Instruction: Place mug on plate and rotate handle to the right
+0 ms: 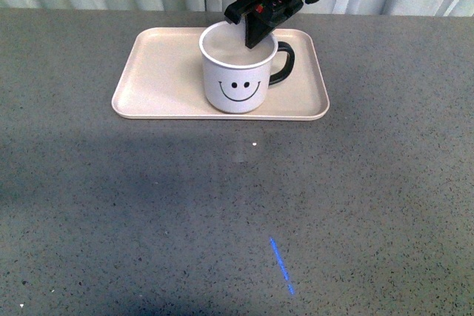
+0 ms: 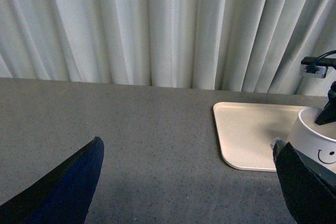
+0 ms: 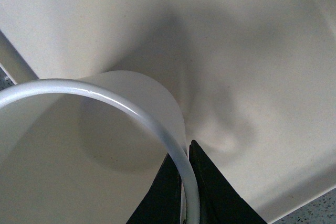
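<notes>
We see only the end of the right gripper (image 1: 255, 37) in the front view. Its arm is cut off by the top edge, and how its tips meet the back of the mug (image 1: 235, 79) is hard to make out there. The right wrist view shows little but the rim (image 3: 157, 121), the pale inside and a stretch of plate. In that view two dark fingers (image 3: 215, 203) sit tight against the rim, one on either side, so we read them as clamped on the mug. The left gripper (image 2: 188, 145) shows only in its own wrist view, spread wide with nothing between, above the grey speckled table (image 2: 131, 129); one of its fingers covers part of the mug. The mug is white with a black smiley facing us and stands upright on the pale pink-beige plate (image 1: 159, 72), right of its middle. Its glossy black handle (image 1: 285, 61) points right. A white curtain (image 2: 157, 24) hangs behind, and a short blue streak (image 1: 281, 266) lies on the near table.
</notes>
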